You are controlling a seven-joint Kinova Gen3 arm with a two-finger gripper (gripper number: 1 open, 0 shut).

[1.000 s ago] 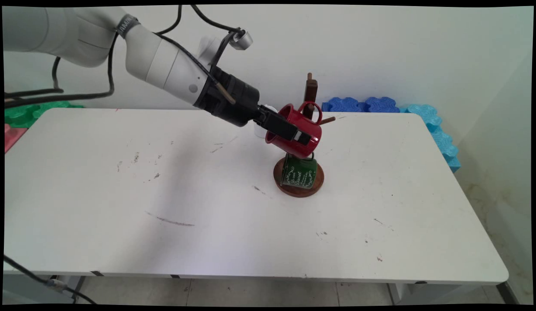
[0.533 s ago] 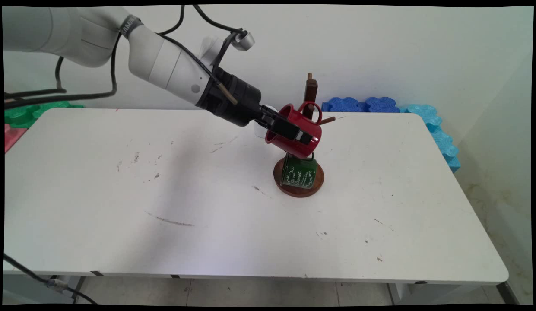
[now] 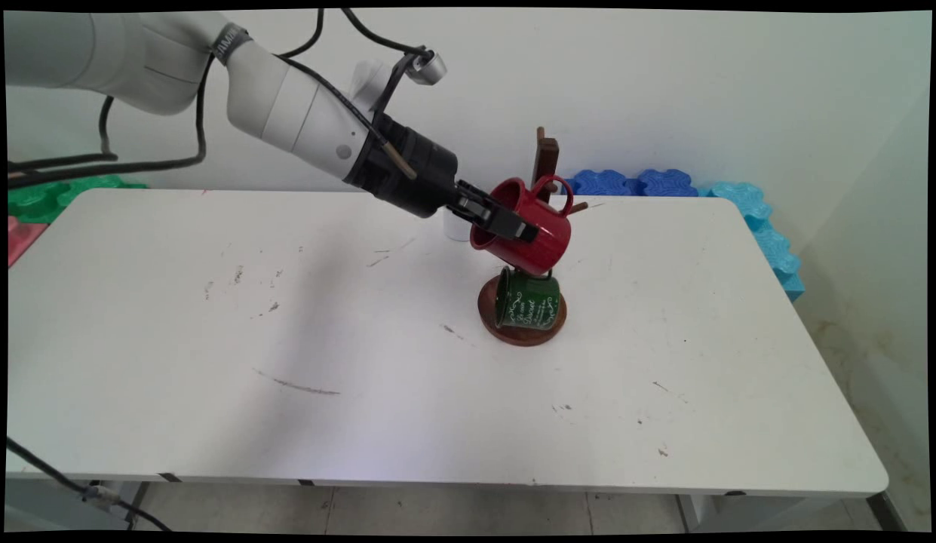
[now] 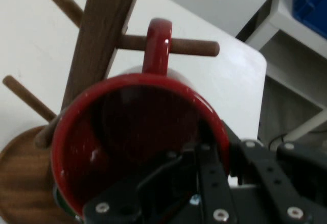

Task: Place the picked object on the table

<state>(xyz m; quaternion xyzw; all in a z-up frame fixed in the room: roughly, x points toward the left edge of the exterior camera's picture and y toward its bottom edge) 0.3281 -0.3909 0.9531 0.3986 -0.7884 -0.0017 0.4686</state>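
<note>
**Operator:** Where is the tool, and what does it hold?

**Manual:** Your tool [image 3: 522, 232] is clamped on the rim of the red mug [image 3: 543, 237], one finger inside the wall and one outside. The mug is tilted, clear of the counter [image 3: 362, 377], against the wooden mug tree [image 3: 545, 154]. Its handle [image 4: 156, 45] crosses a peg [image 4: 196, 46]. A green mug [image 3: 526, 303] hangs just below

Gripper [image 3: 505, 224]: clamped on rim of red mug [image 3: 529, 234], mug tilted, handle by upper peg of wooden mug tree [image 3: 544, 162].
Green mug [image 3: 526, 305]: hangs low, over tree's round base.
Table [image 3: 362, 362]: white, scuffed.
Behind: blue foam blocks [image 3: 633, 182].
</note>
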